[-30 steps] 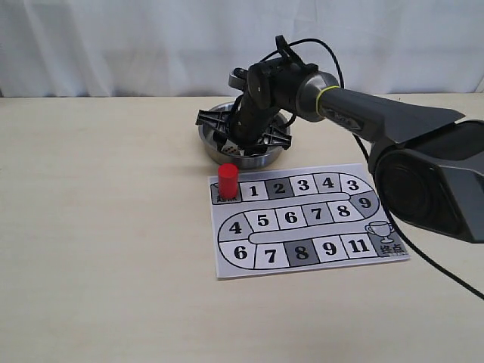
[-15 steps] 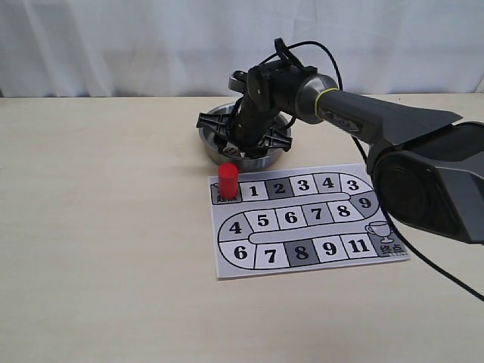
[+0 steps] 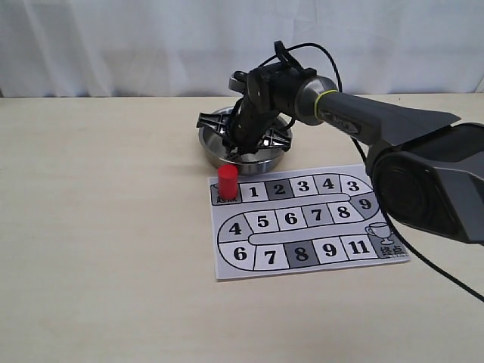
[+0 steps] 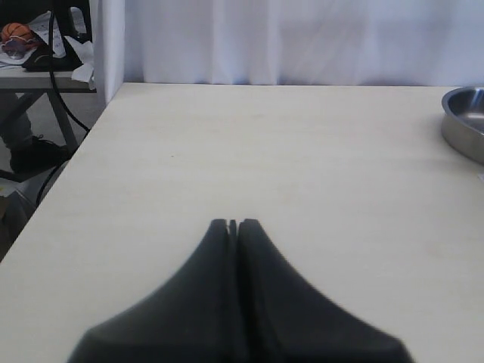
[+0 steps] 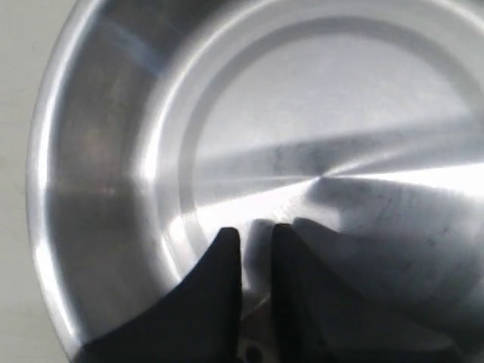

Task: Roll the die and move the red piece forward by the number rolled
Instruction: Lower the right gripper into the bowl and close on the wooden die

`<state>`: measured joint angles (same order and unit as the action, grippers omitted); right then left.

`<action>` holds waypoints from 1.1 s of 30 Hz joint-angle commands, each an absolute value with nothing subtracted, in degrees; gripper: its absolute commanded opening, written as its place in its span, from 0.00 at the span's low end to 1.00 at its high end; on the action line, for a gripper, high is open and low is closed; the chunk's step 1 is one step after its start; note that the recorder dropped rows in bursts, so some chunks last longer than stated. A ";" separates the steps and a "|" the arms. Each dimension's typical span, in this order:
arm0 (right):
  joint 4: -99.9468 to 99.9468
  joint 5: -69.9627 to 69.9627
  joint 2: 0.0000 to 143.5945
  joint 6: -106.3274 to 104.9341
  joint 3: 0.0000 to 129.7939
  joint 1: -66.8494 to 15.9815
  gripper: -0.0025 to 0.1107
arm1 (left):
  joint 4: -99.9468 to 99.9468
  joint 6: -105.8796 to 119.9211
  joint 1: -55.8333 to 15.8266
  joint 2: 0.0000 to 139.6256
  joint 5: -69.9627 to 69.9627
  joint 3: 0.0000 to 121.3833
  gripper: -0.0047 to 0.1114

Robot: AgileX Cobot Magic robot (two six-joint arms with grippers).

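Observation:
The red piece (image 3: 228, 180), a small red cylinder, stands upright on the start square at the top left corner of the numbered paper board (image 3: 310, 220). My right gripper (image 3: 243, 148) reaches down into the steel bowl (image 3: 211, 139) just behind the board. In the right wrist view its two dark fingers (image 5: 255, 231) stand a narrow gap apart over the bowl's shiny floor (image 5: 113, 151). A small pale die (image 5: 255, 350) with a dark pip is pinched deep between them. My left gripper (image 4: 233, 222) is shut on nothing above bare table.
The bowl's rim (image 4: 463, 125) shows at the edge of the left wrist view. The right arm (image 3: 378, 117) and its cable stretch over the table's right side. The table's left edge (image 4: 45, 204) drops off beside the left gripper. A white curtain backs the table.
The right gripper has stayed over the same spot in the bowl. The red piece and the board have not moved.

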<state>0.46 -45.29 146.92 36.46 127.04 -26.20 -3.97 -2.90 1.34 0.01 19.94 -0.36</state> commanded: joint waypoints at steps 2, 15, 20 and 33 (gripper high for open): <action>0.87 -42.13 146.49 36.47 127.23 -25.92 0.06 | -3.93 -3.26 1.36 0.00 18.94 0.00 0.04; 1.30 -43.30 143.97 32.25 127.23 -23.97 0.29 | -3.93 -3.26 1.36 0.00 18.94 0.00 0.04; 0.99 -47.90 143.47 31.85 127.23 -23.97 0.54 | -3.93 -3.26 1.36 0.00 18.94 0.00 0.04; -5.55 -46.86 146.10 31.65 127.23 -24.18 0.54 | -3.93 -3.26 1.36 0.00 18.94 0.00 0.04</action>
